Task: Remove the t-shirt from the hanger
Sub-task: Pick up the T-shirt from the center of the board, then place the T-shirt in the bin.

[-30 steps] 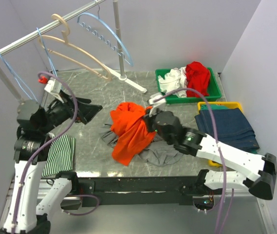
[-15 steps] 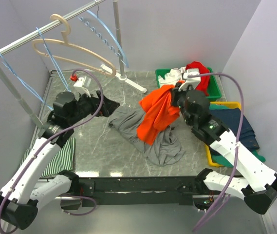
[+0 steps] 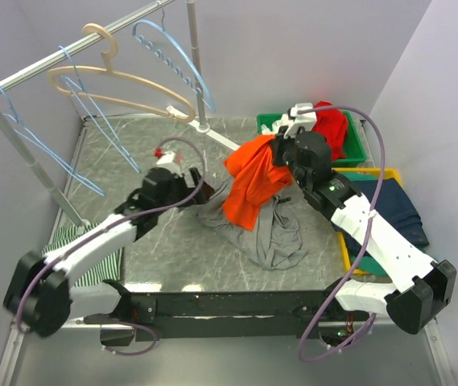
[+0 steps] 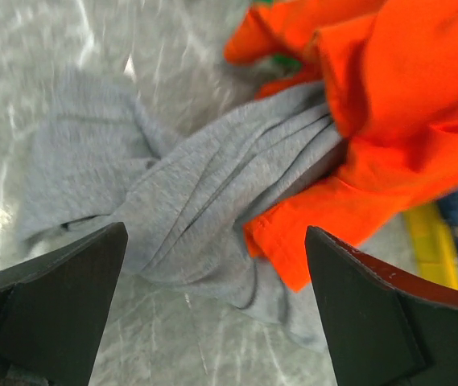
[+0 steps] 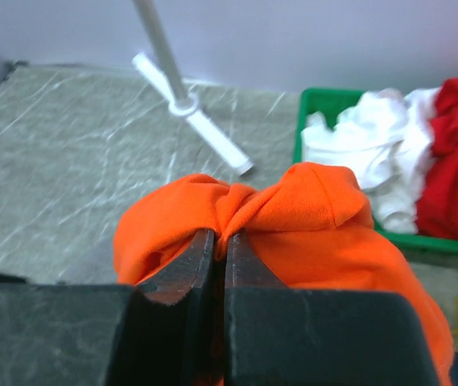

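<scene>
An orange t-shirt (image 3: 249, 181) hangs from my right gripper (image 3: 281, 151), which is shut on a bunched fold of it (image 5: 317, 209) above the table's back middle. No hanger shows inside it. A grey garment (image 3: 265, 233) lies crumpled on the table under it. My left gripper (image 3: 202, 182) is open and empty, low over the grey garment's left edge (image 4: 204, 201). The orange cloth (image 4: 406, 104) is beyond its right finger. A beige hanger (image 3: 124, 80) and blue hangers (image 3: 176, 52) hang bare on the rail.
A green bin (image 3: 356, 153) with white and red clothes stands at the back right. A yellow bin (image 3: 389, 173) holds folded jeans (image 3: 381, 211). A striped cloth (image 3: 92, 245) lies at the left edge. The rack's post (image 3: 199, 80) stands at the back.
My right gripper has carried the orange t-shirt up and back toward the green bin, uncovering the grey garment. My left arm has swung in from the left to the grey garment.
</scene>
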{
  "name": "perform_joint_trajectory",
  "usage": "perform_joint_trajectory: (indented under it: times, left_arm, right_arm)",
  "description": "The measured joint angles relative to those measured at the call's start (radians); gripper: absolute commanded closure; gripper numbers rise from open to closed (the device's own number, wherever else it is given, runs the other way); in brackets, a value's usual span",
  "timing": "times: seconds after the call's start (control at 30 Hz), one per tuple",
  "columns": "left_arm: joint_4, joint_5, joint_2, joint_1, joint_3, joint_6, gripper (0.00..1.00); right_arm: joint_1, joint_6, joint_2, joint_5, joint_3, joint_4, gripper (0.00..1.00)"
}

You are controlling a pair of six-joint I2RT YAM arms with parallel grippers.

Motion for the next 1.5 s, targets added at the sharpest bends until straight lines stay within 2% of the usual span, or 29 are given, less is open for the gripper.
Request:
perform_joint_trajectory:
  times: [0.03,0.17,0.27,0.3,0.33,0.37,0.4,0.47,0.5,0.57,0.6,0.7,0.8,0.83,0.87,0.9,1.0,1.07,1.1,1.27,1.4,1.5]
  left_arm:
    - [0.016,-0.021,0.043,-0.019,-0.001,-0.003,0.03]
    - [0.074,-0.109,0.225,-0.103,0.002,-0.003,0.03]
    - [0.089,-0.172,0.346,-0.163,0.010,-0.002,0.03]
    - [0.091,-0.195,0.383,-0.182,0.012,0.000,0.01]
    - [0.095,-0.208,0.406,-0.192,0.014,0.002,0.03]
    - [0.095,-0.225,0.429,-0.203,0.018,0.002,0.10]
    - [0.096,-0.240,0.448,-0.209,0.023,0.002,0.28]
    - [0.098,-0.268,0.469,-0.214,0.034,-0.003,0.44]
    - [0.099,-0.283,0.473,-0.215,0.036,0.001,0.70]
    - [0.093,-0.309,0.476,-0.214,0.036,-0.006,0.89]
    - [0.088,-0.322,0.476,-0.214,0.036,-0.006,0.99]
    - [0.076,-0.356,0.470,-0.215,0.029,-0.014,0.99]
    - [0.061,-0.378,0.425,-0.217,0.001,-0.017,0.99]
    - [0.052,-0.382,0.409,-0.217,-0.006,-0.018,0.99]
    - [0.045,-0.388,0.391,-0.217,-0.015,-0.018,0.99]
    - [0.033,-0.392,0.371,-0.217,-0.023,-0.018,0.99]
    - [0.010,-0.401,0.332,-0.216,-0.038,-0.018,0.99]
    - [0.001,-0.404,0.317,-0.217,-0.041,-0.018,0.99]
    - [-0.006,-0.404,0.311,-0.217,-0.041,-0.018,0.99]
    - [-0.028,-0.404,0.300,-0.217,-0.041,-0.016,0.99]
    - [-0.038,-0.403,0.295,-0.217,-0.041,-0.015,0.99]
    - [-0.041,-0.402,0.293,-0.216,-0.041,-0.015,0.99]
  right_arm:
    - [0.000,0.006,0.000,-0.014,-0.010,0.000,0.99]
    - [0.000,0.036,-0.016,-0.056,-0.069,0.001,0.92]
    - [0.000,0.057,-0.036,-0.072,-0.122,-0.006,0.82]
    - [0.000,0.062,-0.041,-0.075,-0.132,-0.006,0.75]
    - [-0.001,0.066,-0.046,-0.079,-0.143,-0.006,0.74]
    - [-0.002,0.074,-0.050,-0.081,-0.152,-0.007,0.72]
    - [-0.003,0.078,-0.056,-0.082,-0.161,-0.008,0.70]
    - [-0.006,0.081,-0.067,-0.082,-0.173,-0.010,0.69]
    - [-0.009,0.084,-0.071,-0.082,-0.177,-0.012,0.70]
    - [-0.016,0.087,-0.074,-0.079,-0.177,-0.012,0.72]
    - [-0.020,0.088,-0.075,-0.076,-0.177,-0.011,0.82]
    - [-0.032,0.093,-0.077,-0.068,-0.177,-0.008,1.00]
    - [-0.048,0.099,-0.077,-0.063,-0.177,-0.008,1.00]
    - [-0.054,0.101,-0.077,-0.064,-0.177,-0.008,0.92]
    - [-0.058,0.101,-0.076,-0.064,-0.177,-0.008,0.78]
    - [-0.061,0.100,-0.072,-0.068,-0.176,-0.008,0.56]
    - [-0.065,0.093,-0.040,-0.109,-0.163,-0.016,0.25]
    - [-0.063,0.082,0.004,-0.156,-0.150,-0.032,0.18]
    - [-0.057,0.075,0.025,-0.176,-0.150,-0.043,0.12]
    - [0.047,0.056,0.090,-0.207,-0.190,-0.111,0.00]
    - [0.146,0.053,0.119,-0.208,-0.244,-0.132,0.00]
    - [0.161,0.061,0.166,-0.201,-0.257,-0.136,0.00]
